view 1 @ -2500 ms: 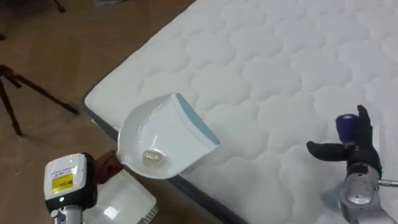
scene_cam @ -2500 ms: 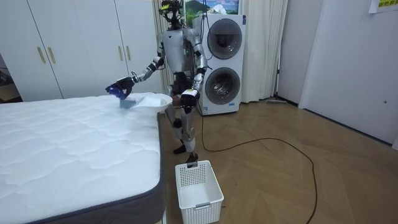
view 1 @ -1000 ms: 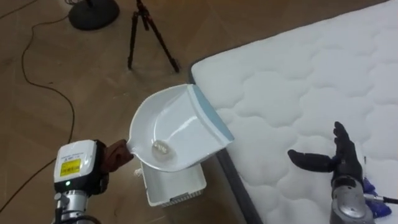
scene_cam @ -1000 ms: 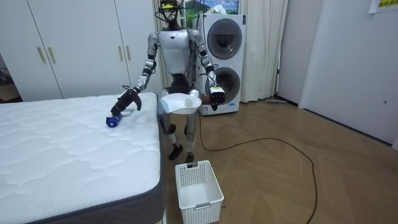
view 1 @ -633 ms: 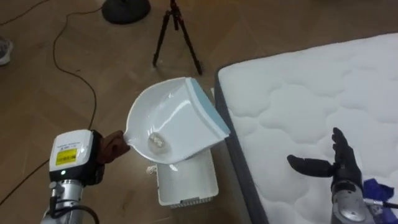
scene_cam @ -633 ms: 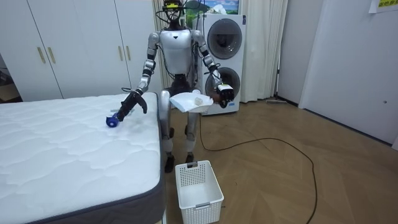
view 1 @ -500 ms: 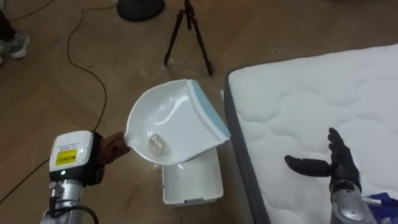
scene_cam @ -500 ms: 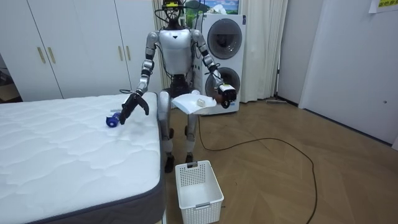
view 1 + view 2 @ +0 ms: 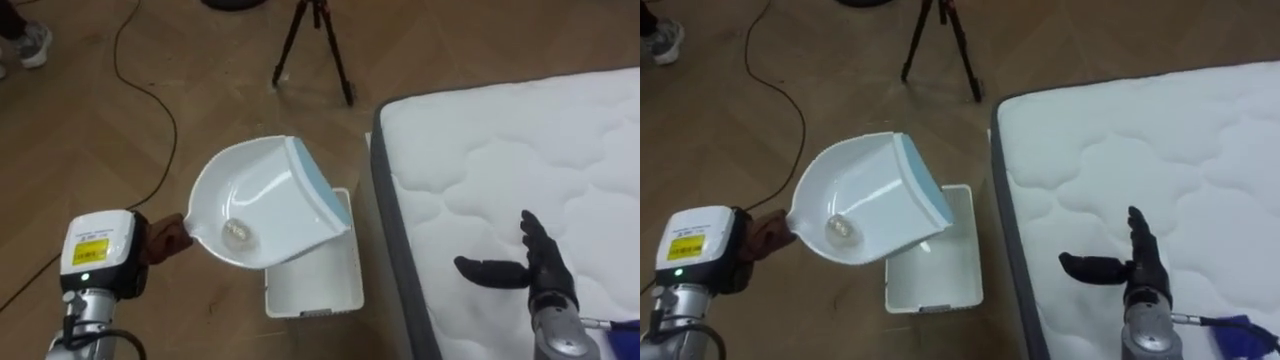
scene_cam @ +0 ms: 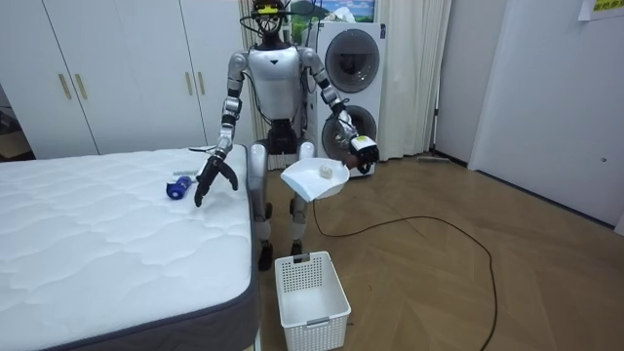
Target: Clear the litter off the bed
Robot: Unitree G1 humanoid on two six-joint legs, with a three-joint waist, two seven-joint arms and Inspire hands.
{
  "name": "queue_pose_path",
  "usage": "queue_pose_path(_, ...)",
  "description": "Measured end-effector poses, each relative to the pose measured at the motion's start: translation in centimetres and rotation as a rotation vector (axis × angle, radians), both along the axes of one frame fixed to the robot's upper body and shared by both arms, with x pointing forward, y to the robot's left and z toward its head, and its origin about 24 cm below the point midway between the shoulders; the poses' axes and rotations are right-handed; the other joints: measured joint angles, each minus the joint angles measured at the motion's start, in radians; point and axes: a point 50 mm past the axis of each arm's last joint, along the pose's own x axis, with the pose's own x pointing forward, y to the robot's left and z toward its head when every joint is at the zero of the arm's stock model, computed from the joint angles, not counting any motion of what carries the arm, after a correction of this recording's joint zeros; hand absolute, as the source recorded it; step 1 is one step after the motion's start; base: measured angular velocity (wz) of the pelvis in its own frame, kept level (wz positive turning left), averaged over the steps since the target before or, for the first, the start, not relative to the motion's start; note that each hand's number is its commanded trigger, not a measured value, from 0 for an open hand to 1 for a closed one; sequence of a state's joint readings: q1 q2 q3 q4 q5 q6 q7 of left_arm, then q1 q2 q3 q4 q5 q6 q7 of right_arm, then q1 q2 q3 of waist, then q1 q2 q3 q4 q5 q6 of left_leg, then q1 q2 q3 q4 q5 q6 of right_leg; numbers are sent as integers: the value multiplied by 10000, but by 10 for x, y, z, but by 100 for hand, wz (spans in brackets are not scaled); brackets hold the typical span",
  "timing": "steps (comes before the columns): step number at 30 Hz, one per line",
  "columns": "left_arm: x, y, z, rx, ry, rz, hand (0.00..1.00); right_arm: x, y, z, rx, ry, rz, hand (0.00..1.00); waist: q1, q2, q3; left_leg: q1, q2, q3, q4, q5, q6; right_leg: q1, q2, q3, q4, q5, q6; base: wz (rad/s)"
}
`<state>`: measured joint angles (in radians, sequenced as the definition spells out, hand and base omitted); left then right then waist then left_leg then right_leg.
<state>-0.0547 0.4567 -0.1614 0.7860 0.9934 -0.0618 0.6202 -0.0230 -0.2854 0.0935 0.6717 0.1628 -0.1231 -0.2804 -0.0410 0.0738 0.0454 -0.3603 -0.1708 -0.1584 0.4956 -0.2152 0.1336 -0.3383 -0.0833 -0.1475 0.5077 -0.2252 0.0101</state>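
Note:
My left hand (image 9: 163,241) is shut on the handle of a white dustpan (image 9: 268,198) with a pale blue lip. A small crumpled ball (image 9: 237,233) lies in the pan. The pan hangs beside the bed, above a white basket (image 9: 318,283) on the floor. My right hand (image 9: 527,269) is open, fingers spread, just above the white mattress (image 9: 500,140) near its edge. A blue brush (image 10: 176,185) lies on the bed next to that hand (image 10: 213,175); its tip (image 9: 1240,326) shows at the right eye view's lower right. In the room view I stand at the bed's corner.
A black tripod (image 9: 314,42) stands on the wooden floor past the basket, and a dark cable (image 9: 150,80) runs over the floor to the left. In the room view, stacked washing machines (image 10: 351,97) and white wardrobes (image 10: 117,68) stand behind me.
My right hand has let go of the blue brush, which now lies on the bed. I have turned from the bed and carried the dustpan off its edge to above the basket.

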Motion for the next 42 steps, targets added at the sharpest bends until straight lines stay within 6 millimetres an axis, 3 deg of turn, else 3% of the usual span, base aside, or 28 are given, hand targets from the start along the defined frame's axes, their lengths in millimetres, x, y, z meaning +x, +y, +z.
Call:
queue_pose_path(3, 1, 6, 2, 258, 91, 22, 100, 3, 2, 0, -251, 26, 220, 0, -62, 102, -7, -327, -21, 196, 25, 9, 15, -518, -81, 67, 342, -60, -8, -10)
queue_pose_path(11, 12, 9, 9, 765, 133, -376, 100, 3, -1, 2, -629, -228, 264, 0, -402, 435, 7, -697, -277, 206, 140, 15, 27, -1112, -390, 71, 1021, -332, 36, 5)
queue_pose_path(16, 13, 24, 19, 2119, 419, -1083, 100, 5, -3, 6, -860, -460, 544, 0, -449, 594, 9, -1040, -329, 353, 211, 41, 63, -1534, -500, 68, 1247, -442, 1, -3)
queue_pose_path(26, 13, 30, 22, 2579, 486, -1086, 100, 10, -1, 8, -884, -658, 847, 0, -586, 659, -4, -1605, -348, 449, 260, 77, 74, -2143, -540, -3, 1374, -448, -1, -2)
queue_pose_path(37, 6, 59, 31, 3576, 937, -479, 100, 9, -1, 8, -1058, -708, 695, 0, -652, 654, -3, -1688, -375, 464, 213, 82, 83, -2201, -783, -494, 1358, -449, -1, 1)
queue_pose_path(42, 4, 61, 30, 3630, 1072, -363, 100, 9, 0, 8, -1067, -770, 712, 0, -653, 638, 8, -1698, -377, 463, 209, 82, 83, -2197, -806, -527, 1359, -449, -2, 0)
